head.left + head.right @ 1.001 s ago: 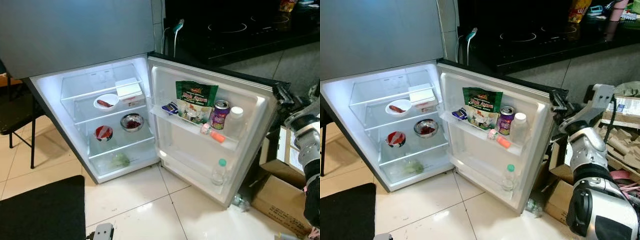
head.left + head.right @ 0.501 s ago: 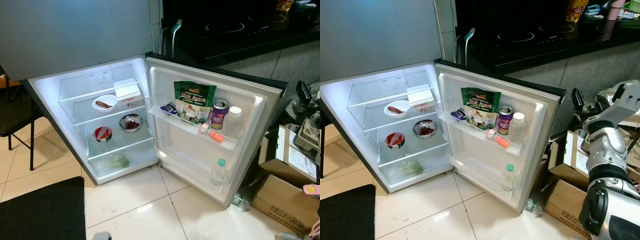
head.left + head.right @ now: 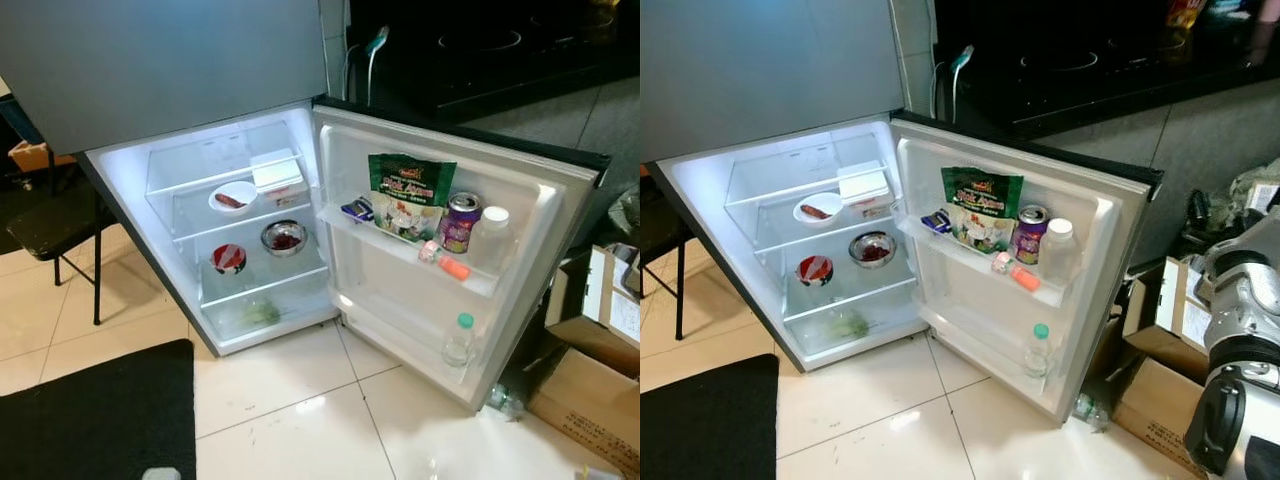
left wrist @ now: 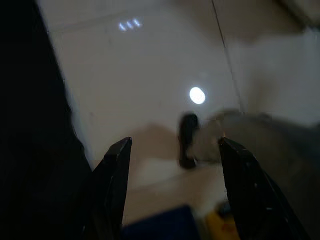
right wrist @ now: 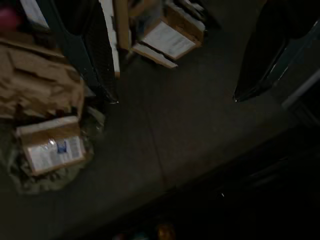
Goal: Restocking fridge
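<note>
On the floor stands the fridge (image 3: 250, 240), door (image 3: 440, 270) swung wide. Left gripper (image 4: 172, 165) and right gripper (image 5: 175, 90) are seen spread, empty.

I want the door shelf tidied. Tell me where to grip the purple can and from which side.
Grip the purple can around its upper body, coming from the open front. It stands upright between the green bag and white bottle, so a sideways approach looks blocked.
</note>
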`<state>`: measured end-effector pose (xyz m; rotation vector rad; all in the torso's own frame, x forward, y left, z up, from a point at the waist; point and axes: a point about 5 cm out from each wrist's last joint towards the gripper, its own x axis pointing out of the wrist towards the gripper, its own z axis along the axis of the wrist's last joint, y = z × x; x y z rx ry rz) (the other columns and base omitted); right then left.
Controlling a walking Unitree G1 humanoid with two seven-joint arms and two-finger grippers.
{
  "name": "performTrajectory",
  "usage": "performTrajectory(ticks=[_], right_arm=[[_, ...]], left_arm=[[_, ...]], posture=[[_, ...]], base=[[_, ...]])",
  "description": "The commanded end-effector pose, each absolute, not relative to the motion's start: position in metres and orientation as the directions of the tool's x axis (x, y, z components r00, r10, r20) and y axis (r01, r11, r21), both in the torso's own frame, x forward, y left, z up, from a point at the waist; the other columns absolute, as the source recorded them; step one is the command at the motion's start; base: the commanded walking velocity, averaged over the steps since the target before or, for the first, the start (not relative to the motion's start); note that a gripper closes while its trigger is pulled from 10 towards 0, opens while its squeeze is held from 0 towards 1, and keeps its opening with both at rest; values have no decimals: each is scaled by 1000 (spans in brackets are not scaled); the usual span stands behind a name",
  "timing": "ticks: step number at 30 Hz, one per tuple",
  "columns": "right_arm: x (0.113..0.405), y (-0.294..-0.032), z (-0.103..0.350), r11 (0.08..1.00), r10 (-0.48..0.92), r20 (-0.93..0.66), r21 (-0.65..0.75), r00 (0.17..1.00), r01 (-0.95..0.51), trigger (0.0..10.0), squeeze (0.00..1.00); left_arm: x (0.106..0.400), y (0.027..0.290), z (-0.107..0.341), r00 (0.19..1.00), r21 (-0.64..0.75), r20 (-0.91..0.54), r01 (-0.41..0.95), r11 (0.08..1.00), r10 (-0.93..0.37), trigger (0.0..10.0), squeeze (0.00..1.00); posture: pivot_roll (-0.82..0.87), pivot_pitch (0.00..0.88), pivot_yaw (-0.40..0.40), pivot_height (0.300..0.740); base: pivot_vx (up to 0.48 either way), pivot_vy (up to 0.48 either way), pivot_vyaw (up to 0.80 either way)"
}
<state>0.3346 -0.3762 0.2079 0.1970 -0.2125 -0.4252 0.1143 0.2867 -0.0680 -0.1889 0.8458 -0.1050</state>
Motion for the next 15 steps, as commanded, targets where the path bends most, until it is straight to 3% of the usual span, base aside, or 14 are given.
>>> performTrajectory(ticks=[1, 7, 15], right_arm=[[335, -376, 200, 884, -444, 106, 218, 890, 414, 10000, 0], [342, -365, 195, 898, -412, 77, 205, 908, 390, 10000, 0], [360, -340, 208, 937, -295, 131, 231, 946, 261, 10000, 0]], left_arm=[[128, 307, -53, 714, -156, -691, 3, 988, -111, 10000, 0], [154, 312, -37, 780, -145, -615, 36, 989, -119, 10000, 0], [165, 299, -35, 799, -169, -572, 103, 980, -183, 10000, 0]], posture=[[87, 107, 94, 740], [102, 123, 97, 740], [115, 132, 97, 740]], base=[[0, 0, 0], [0, 0, 0], [0, 0, 0]])
